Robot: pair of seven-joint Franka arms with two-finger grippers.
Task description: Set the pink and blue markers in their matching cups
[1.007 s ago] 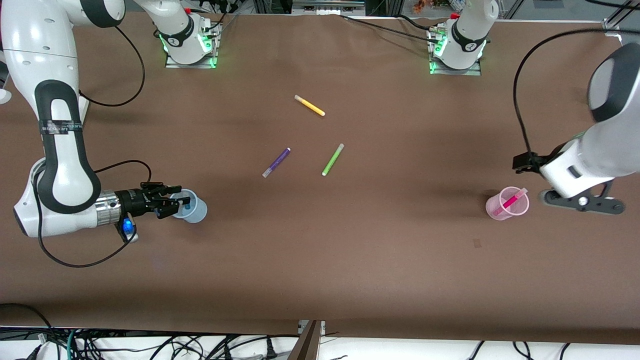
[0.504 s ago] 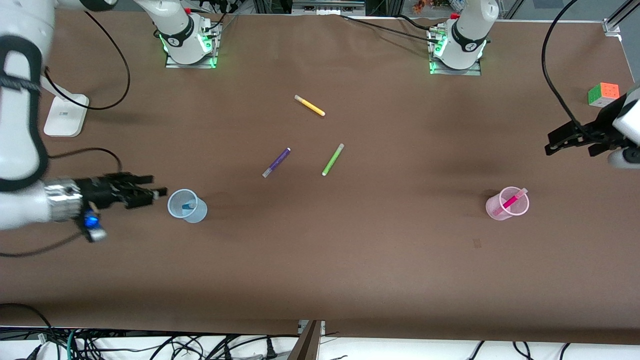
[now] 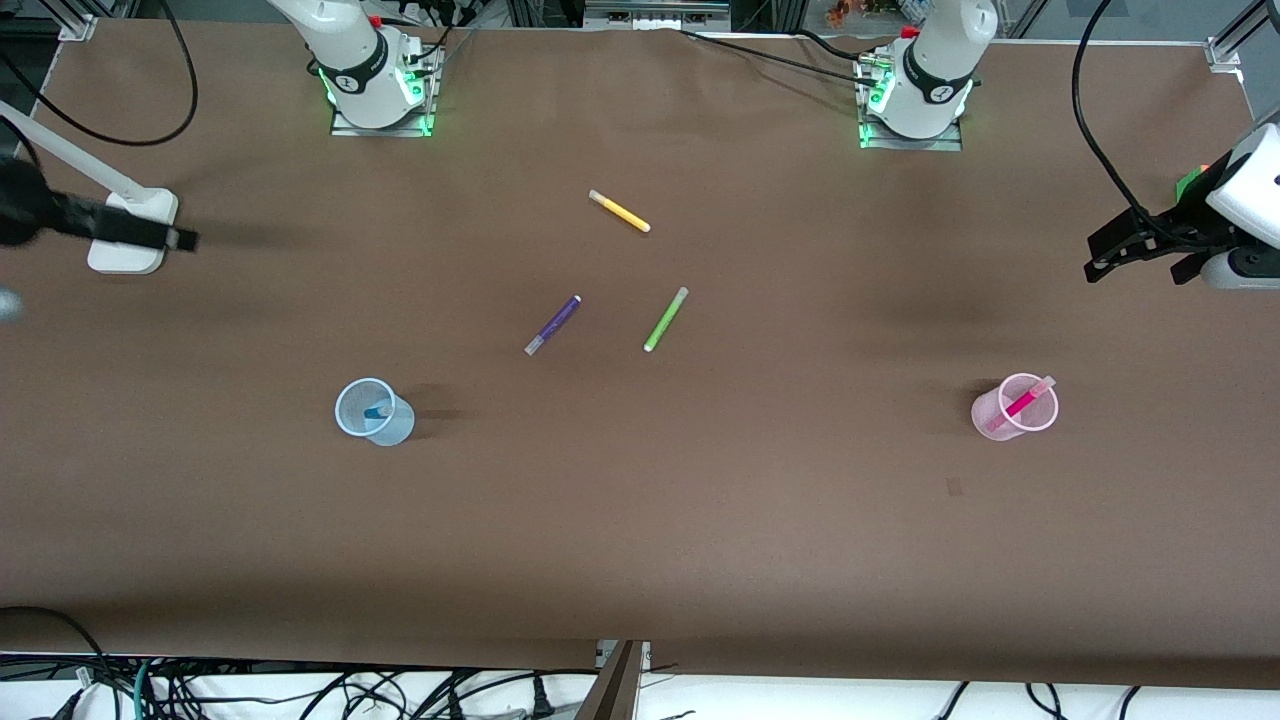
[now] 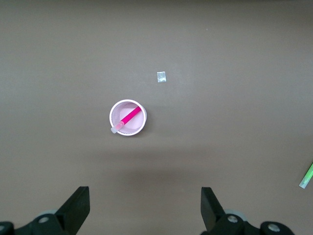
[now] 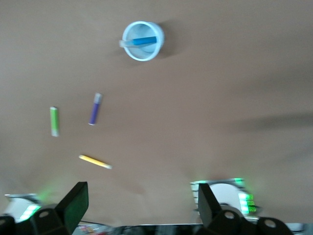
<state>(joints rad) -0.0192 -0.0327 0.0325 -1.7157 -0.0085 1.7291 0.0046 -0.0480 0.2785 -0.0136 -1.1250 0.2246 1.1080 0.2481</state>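
- The blue marker [image 3: 377, 411] lies inside the blue cup [image 3: 372, 411]; the pink marker [image 3: 1019, 404] leans in the pink cup [image 3: 1014, 407], both on the counter [image 3: 640, 520].
- Left claw [image 3: 1135, 258] spread wide, empty, above the counter's left-arm end.
- Right claw [image 5: 139, 208] spread wide, empty, above the right-arm end.

Bare table surrounds my blue cup [image 3: 372, 412] and pink cup [image 3: 1015, 406]; only purple pen [image 3: 553, 324], green pen [image 3: 665, 319], yellow pen (mid-table) lie between.
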